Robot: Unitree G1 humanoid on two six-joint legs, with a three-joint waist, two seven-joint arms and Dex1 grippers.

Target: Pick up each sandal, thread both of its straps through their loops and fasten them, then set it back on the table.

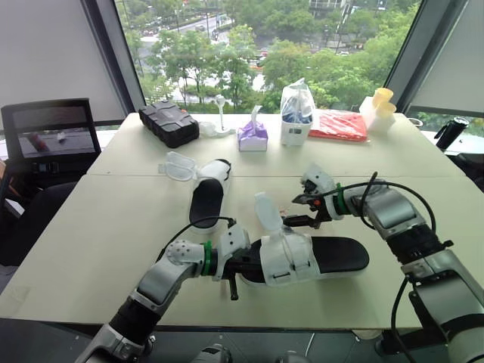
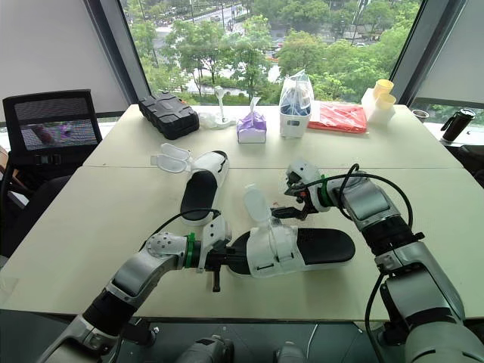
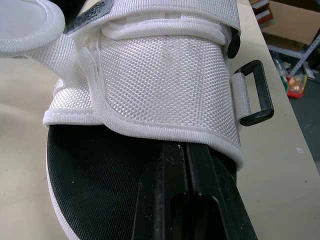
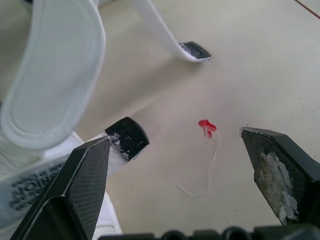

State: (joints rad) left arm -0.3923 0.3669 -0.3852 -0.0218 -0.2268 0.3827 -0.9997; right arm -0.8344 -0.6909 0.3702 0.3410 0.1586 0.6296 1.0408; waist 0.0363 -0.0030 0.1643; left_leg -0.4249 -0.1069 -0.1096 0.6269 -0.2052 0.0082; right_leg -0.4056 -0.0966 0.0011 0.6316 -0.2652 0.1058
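Note:
The near sandal [image 1: 318, 257], black footbed and white straps, lies near the table's front edge. My left gripper [image 1: 239, 266] is at its left end, fingers [image 3: 190, 200] closed together over the footbed, tips tucked under the edge of the wide white strap [image 3: 160, 75] with its black loop [image 3: 255, 92]. One loose strap [image 1: 266, 212] stands up from the sandal. My right gripper [image 1: 299, 212] is open just right of it; the strap's black tip [image 4: 129, 137] sits by one finger [image 4: 75, 190]. The second sandal [image 1: 206, 195] lies farther back, its strap [image 1: 178, 166] spread open.
Along the far edge stand a black case [image 1: 170, 122], a purple tissue pack [image 1: 252, 136], a clear bag [image 1: 296, 113], a red packet [image 1: 339, 125] and yellow cups [image 1: 382, 102]. A bit of red thread [image 4: 206, 126] lies on the table. A chair [image 1: 49, 132] stands left.

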